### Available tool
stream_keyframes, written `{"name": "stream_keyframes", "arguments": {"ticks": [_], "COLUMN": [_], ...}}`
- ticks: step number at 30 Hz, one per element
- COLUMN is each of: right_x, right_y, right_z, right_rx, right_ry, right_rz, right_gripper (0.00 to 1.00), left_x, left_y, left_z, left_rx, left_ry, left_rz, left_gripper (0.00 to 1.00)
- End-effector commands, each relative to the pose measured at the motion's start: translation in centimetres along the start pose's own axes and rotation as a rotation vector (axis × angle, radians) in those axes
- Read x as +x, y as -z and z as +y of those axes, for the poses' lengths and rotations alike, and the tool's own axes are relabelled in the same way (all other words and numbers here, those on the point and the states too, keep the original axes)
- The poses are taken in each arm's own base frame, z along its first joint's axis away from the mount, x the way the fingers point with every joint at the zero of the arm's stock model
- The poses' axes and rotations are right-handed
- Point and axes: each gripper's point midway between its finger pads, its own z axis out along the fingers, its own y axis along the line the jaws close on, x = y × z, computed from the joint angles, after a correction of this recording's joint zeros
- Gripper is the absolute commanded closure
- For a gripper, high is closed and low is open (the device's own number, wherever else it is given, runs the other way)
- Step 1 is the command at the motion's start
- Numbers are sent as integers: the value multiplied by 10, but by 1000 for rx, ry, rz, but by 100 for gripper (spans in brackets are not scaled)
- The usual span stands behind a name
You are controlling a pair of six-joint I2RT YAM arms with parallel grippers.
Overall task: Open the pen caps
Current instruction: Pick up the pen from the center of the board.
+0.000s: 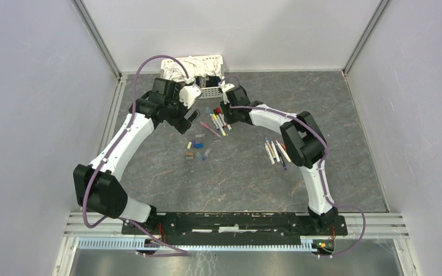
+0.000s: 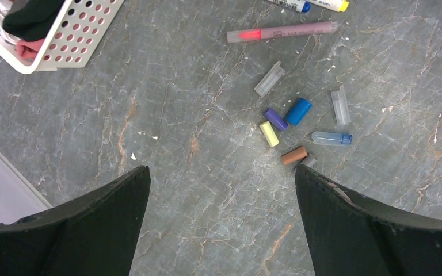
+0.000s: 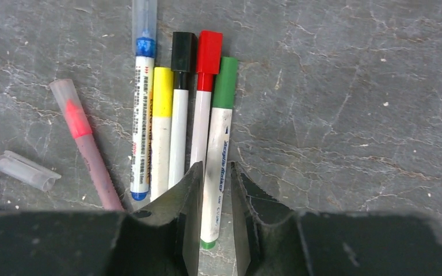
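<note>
- A white basket (image 1: pixel 214 59) sits at 12 o'clock on the grey table (image 1: pixel 242 178).
- A bunch of pens (image 1: pixel 217 121) lies at 6 o'clock of it.
- Little pen caps (image 1: pixel 196 148) lie at 7 o'clock of that bunch.
- A second bunch (image 1: pixel 276 152) lies at 3 o'clock of the caps.

Basket (image 1: pixel 214 58) behind pens (image 1: pixel 217 119), caps (image 1: pixel 198 145) before them

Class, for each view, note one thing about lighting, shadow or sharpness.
Top external: even, diffuse light, only faint shadows, pens tiny. Left wrist: table sharp, left claw a dark silhouette. Right wrist: print on the green pen readable, right claw dark, slightly soft.
</note>
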Motion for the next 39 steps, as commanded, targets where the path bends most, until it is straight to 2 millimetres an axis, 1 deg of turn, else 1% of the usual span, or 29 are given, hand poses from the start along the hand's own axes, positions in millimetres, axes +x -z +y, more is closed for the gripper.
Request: {"name": "stream_keyframes", "arguments": {"ticks": [1,4,8,11,13,14,15,17,18,19,20,23,25,26,27,28,29,31,32,34,37,38,39], "right_x": [1,11,22,33,40,44,46,48,45,40,36,17,10,9,11,15,20,34,40,52,69,85,100], "right_y": [-5,-6,-9,-8,-5,0,3,13,20,30,39,69,92,105,118,129,143,173,189,218,249,253,256], "right_z": [-10,-15,-21,-22,-23,-23,-22,-17,-13,-7,-2,13,28,36,46,54,63,78,85,97,111,119,134], "right_rx": [58,80,106,108,109,105,97,51,15,-26,-49,-131,-211,-257,-313,-361,-408,-485,-522,-599,-657,-636,-647], "right_ry": [15,22,40,50,56,59,60,38,19,10,9,23,30,28,18,4,-6,-53,-78,-148,-234,-214,-185], "right_rz": [2,15,46,73,86,90,85,76,51,20,0,-39,-53,-54,-46,-34,-20,10,17,47,80,159,217], "right_gripper": [72,74,72,71,72,74,80,93,99,100,100,100,100,100,100,100,100,100,100,100,100,100,100], "left_x": [-28,-24,-17,-19,-26,-29,-30,-28,-27,-24,-25,-18,-18,-19,-23,-23,-25,-25,-26,-29,-32,-32,-31], "left_y": [24,25,19,17,18,17,15,8,4,-1,-4,-13,-14,-12,-6,-3,4,24,34,50,69,74,78], "left_z": [8,-2,-7,-11,-15,-19,-24,-35,-37,-40,-42,-54,-66,-70,-79,-86,-95,-107,-110,-108,-111,-115,-120], "left_rx": [-39,10,38,62,86,110,139,192,195,201,207,247,278,287,316,336,370,405,413,402,404,422,446], "left_ry": [28,3,2,17,25,21,9,-49,-78,-103,-123,-179,-223,-240,-263,-281,-299,-332,-344,-389,-433,-452,-465], "left_rz": [-110,-110,-78,-88,-114,-125,-130,-121,-116,-109,-114,-123,-151,-174,-209,-223,-250,-281,-290,-310,-350,-366,-377], "left_gripper": [0,0,0,0,0,0,0,0,0,0,0,0,0,0,0,0,0,0,0,0,0,0,0]}}
